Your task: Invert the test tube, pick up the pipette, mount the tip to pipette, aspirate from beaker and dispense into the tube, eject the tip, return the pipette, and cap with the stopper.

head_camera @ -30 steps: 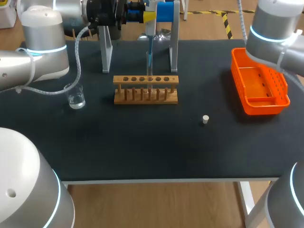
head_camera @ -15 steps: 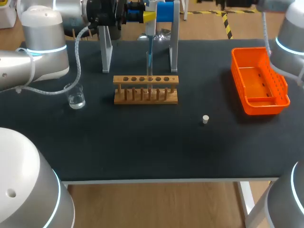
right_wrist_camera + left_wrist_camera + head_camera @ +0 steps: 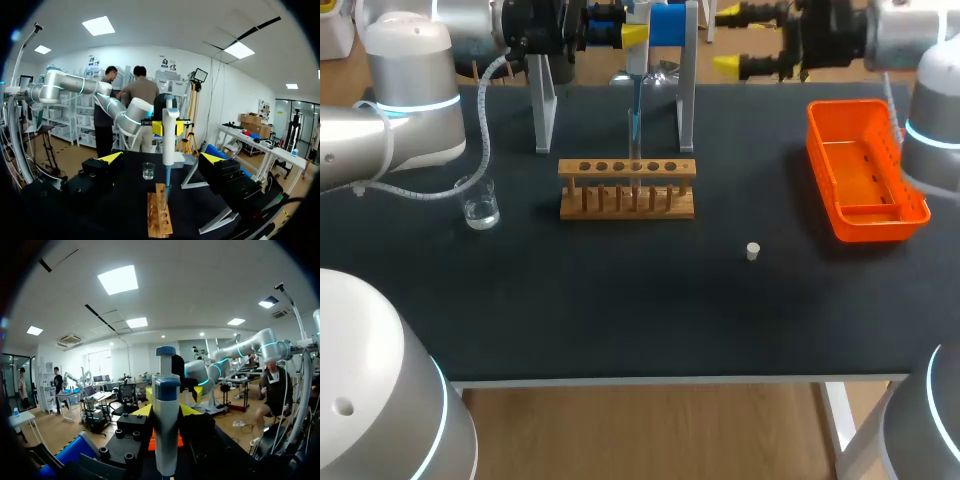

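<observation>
Our left hand (image 3: 625,33) is closed on the pipette (image 3: 166,430), with one yellow-tipped finger on each side of its white body. It holds the pipette upright over the rear of the tabletop (image 3: 620,310). The mounted tip (image 3: 635,100) points straight down at the test tube (image 3: 634,140), which stands upright in the wooden rack (image 3: 627,205). The tip end is inside the tube mouth.

Our right hand (image 3: 728,41) hangs at the rear right, just beside the pipette stand (image 3: 686,100), with its fingers wide apart and nothing between them.

The beaker (image 3: 480,205) of clear liquid sits left of the rack. The stopper (image 3: 752,251) lies in front of and to the right of the rack. The orange bin (image 3: 870,225) sits near the right edge.
</observation>
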Controlling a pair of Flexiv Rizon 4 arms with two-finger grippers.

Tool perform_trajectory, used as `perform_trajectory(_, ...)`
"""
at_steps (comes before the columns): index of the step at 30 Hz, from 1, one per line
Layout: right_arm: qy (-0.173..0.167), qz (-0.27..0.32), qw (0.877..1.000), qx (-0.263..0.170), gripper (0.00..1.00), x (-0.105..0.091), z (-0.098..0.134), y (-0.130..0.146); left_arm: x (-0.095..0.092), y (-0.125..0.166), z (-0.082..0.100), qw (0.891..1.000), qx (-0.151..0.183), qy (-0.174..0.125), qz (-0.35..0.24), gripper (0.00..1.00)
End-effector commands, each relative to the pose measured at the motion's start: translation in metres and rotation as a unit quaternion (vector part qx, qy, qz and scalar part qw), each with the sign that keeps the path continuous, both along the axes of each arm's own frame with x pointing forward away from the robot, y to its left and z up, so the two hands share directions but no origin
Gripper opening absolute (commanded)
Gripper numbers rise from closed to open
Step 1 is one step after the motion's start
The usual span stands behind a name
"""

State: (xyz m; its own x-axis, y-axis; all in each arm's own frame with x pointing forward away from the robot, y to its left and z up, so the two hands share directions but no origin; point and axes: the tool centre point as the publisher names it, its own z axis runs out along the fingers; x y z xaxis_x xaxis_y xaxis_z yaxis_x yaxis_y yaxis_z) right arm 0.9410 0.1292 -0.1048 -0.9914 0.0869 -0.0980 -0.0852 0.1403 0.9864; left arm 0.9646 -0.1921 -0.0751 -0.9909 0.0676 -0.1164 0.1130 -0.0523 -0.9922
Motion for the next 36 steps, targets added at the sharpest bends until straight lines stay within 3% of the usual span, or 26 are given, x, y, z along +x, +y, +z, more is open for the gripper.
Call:
perform_trajectory(1,0.004,0.017,1.0,-0.003,1.0,0.017,-0.033,0.018,0.001,0.001,0.001,1.0,0.0,0.0,-0.003,0.0)
perform_trajectory(11,0.004,0.043,0.999,-0.032,1.0,0.028,-0.093,0.043,0.001,0.001,0.001,1.0,0.0,0.0,-0.003,0.0)
perform_trajectory(36,0.031,0.068,0.991,-0.113,1.0,0.033,-0.164,0.096,0.001,0.001,0.001,1.0,0.0,0.0,-0.003,0.0)
